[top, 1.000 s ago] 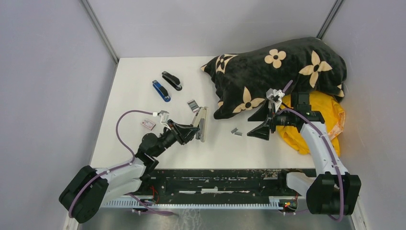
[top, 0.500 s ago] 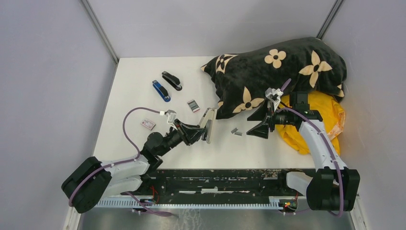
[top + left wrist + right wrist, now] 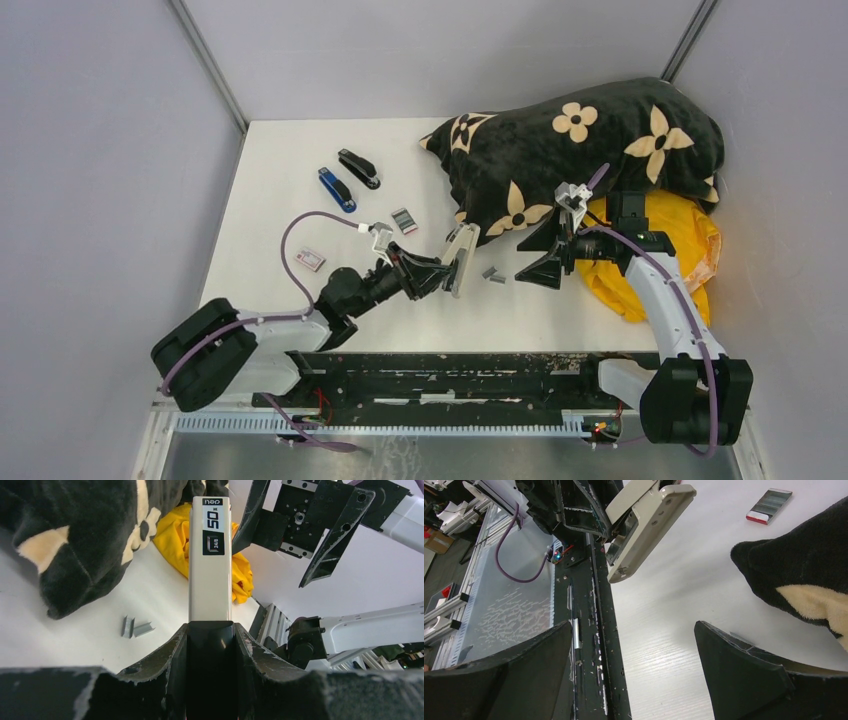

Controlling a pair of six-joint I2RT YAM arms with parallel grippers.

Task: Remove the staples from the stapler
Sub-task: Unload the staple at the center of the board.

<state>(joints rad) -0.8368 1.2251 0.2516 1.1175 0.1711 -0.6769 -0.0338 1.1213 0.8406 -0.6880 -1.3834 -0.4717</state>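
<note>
On a white table (image 3: 280, 190), a black floral blanket (image 3: 590, 150) lies far right; right gripper (image 3: 537, 258) hovers, jaws apart; left gripper (image 3: 440, 275) clamps a beige stapler (image 3: 210, 565) marked "50"; staples (image 3: 493, 274) lie on the table between the grippers.

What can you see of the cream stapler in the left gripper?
The stapler is cream plastic, long and narrow, with a label reading 50 and 24/8 on its top face. The left gripper is shut on one end; the other end points toward the blanket. Its top and base look slightly parted. It seems held off the table, beside the loose staples.
</note>
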